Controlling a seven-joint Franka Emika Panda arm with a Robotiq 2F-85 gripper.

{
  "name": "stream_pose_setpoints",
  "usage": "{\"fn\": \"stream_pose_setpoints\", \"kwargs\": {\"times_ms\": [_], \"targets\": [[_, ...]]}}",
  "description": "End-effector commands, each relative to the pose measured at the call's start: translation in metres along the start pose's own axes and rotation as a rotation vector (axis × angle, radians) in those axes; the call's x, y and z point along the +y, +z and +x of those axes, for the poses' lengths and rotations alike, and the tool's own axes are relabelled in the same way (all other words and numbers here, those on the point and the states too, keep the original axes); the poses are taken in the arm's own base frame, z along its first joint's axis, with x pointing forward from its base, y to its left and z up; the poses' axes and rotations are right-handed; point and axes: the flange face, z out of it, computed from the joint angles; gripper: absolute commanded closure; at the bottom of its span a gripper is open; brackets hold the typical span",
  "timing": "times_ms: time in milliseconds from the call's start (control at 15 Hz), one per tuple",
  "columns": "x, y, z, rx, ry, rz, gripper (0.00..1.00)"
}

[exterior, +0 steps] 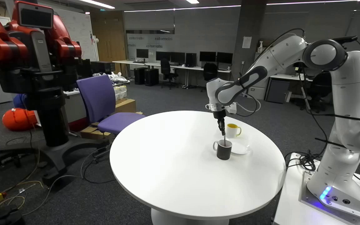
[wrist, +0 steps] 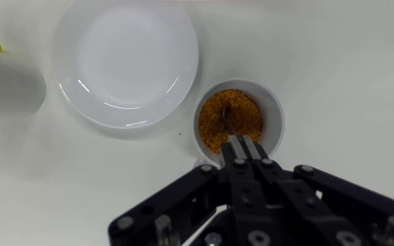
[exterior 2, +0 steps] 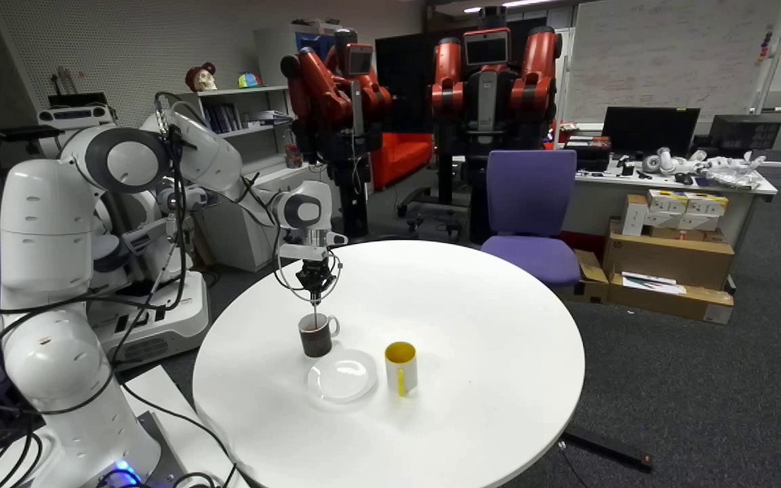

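The gripper (wrist: 240, 137) clenches a spoon (exterior: 225, 139) — its bowl down in a dark mug (exterior: 223, 153) on the round white table (exterior: 167, 162), right of centre in an exterior view — with a purple chair (exterior: 94, 97) at left and monitors (exterior: 177, 58) along the far wall (exterior: 205, 34).

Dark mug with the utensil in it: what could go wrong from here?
Slip: the end effector is shut on a thin utensil, which might twist or slide if the orange-brown grains resist.
Tipping: the utensil reaches down inside the dark mug, so a sideways move could drag the mug or push it over.
Spill: the white plate sits right beside the mug; grains lifted out carelessly could scatter onto it.
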Motion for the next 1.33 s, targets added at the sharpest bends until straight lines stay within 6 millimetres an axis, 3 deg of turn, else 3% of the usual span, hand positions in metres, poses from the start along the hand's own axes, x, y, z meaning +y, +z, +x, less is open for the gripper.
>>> {"fn": "stream_pose_setpoints", "kwargs": {"times_ms": [0, 600, 1267], "targets": [[-0.004, -0.004, -0.004, -0.009, -0.021, -0.013, 1.00], [-0.023, -0.009, 0.010, 0.003, -0.065, -0.010, 1.00], [-0.004, -0.005, 0.023, 0.003, -0.034, -0.017, 1.00]]}}
